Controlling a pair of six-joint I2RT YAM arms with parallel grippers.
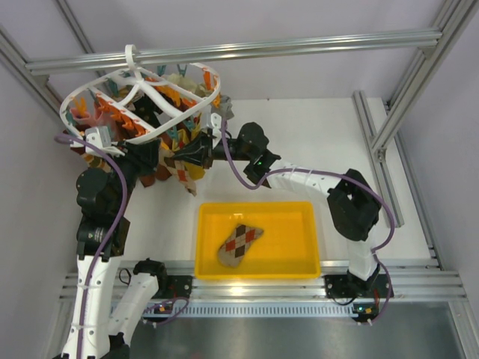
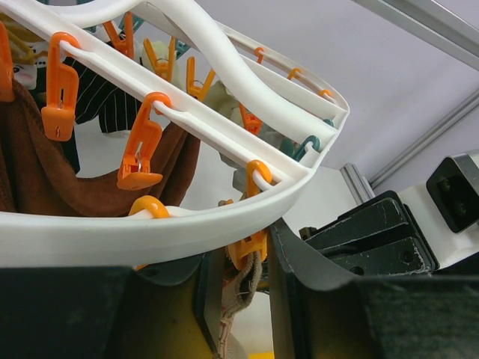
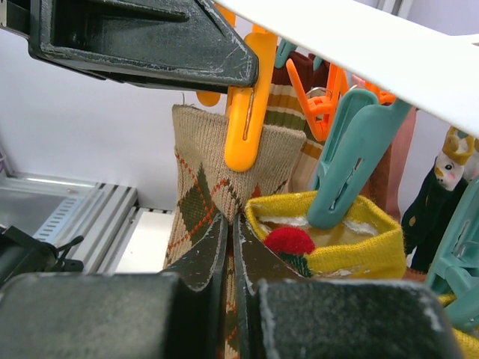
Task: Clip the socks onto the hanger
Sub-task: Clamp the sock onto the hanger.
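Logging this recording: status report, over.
Left gripper shut on orange clip under hanger. Right gripper shut on argyle sock, cuff at that clip. Clipped mustard sock crowds alongside. Spare argyle sock in yellow bin.

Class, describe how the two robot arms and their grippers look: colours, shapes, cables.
Both the left arm and right arm have white links, bulky black joints and purple cables. The left gripper and right gripper have blocky, scuffed black fingers.
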